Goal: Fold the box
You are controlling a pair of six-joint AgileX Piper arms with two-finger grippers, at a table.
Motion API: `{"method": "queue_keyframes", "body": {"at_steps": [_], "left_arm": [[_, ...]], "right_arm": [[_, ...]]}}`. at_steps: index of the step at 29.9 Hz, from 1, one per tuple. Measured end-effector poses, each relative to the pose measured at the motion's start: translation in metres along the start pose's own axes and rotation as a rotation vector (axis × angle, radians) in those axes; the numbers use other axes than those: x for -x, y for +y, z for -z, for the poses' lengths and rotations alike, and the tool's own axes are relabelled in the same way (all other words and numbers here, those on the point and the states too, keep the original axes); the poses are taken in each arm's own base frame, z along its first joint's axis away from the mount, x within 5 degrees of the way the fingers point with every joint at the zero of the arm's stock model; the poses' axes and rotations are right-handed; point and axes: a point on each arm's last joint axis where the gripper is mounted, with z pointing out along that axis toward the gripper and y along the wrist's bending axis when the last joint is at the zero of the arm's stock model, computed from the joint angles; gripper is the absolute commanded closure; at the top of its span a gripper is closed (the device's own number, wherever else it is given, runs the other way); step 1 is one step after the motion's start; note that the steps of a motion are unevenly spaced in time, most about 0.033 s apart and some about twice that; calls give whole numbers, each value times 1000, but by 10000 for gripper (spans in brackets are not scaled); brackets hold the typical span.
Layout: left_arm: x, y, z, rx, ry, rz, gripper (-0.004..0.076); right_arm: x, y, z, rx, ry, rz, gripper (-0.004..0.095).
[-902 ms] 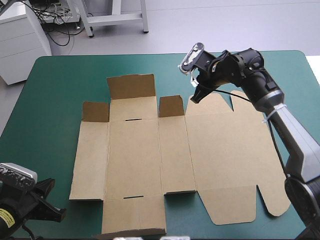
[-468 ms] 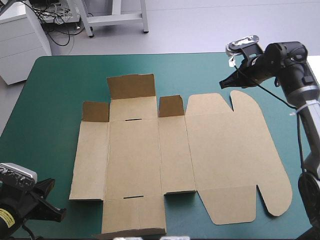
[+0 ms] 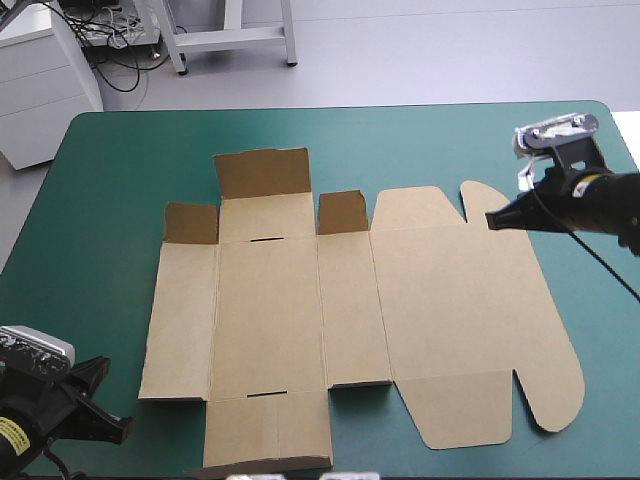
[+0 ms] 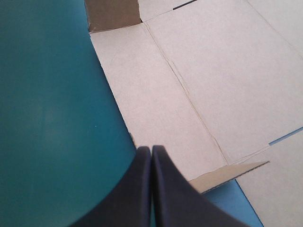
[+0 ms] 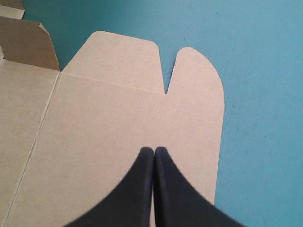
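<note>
On the teal-green desk (image 3: 100,180) the brown box (image 3: 440,300) lies spread flat, three far flaps standing up. Right gripper (image 5: 154,153), fingers together, sits farther right than before; left gripper (image 4: 151,153), fingers together, is unmoved.

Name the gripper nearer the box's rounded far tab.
Right. The right gripper hovers over the box beside its rounded tab; the left gripper is off its near left corner.

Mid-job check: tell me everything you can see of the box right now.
The box is a cut sheet of brown board lying open on the teal-green cover. Three far flaps stand raised; the wide lid panel with rounded tabs lies flat. The shut right claw hovers over the lid's far edge, seemingly not touching.
</note>
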Motion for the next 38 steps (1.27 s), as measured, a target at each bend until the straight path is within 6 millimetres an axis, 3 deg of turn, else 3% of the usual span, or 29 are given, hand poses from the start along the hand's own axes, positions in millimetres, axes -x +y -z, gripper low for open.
{"method": "queue_keyframes", "body": {"at_steps": [4, 12, 24, 32, 38], "left_arm": [[0, 0, 0, 0, 0, 0, 756], [0, 0, 0, 0, 0, 0, 756], [0, 0, 0, -1, 0, 0, 756], [0, 0, 0, -4, 0, 12, 756], [6, -2, -12, -2, 65, 22, 755]], "right_arm": [[-33, 10, 26, 0, -36, -2, 930], [-91, 26, 60, 2, -91, -4, 930], [-169, 44, 81, 0, -121, -11, 930], [-195, 49, 79, 16, -67, -47, 931], [-197, 49, 77, 16, -59, -53, 931]]}}
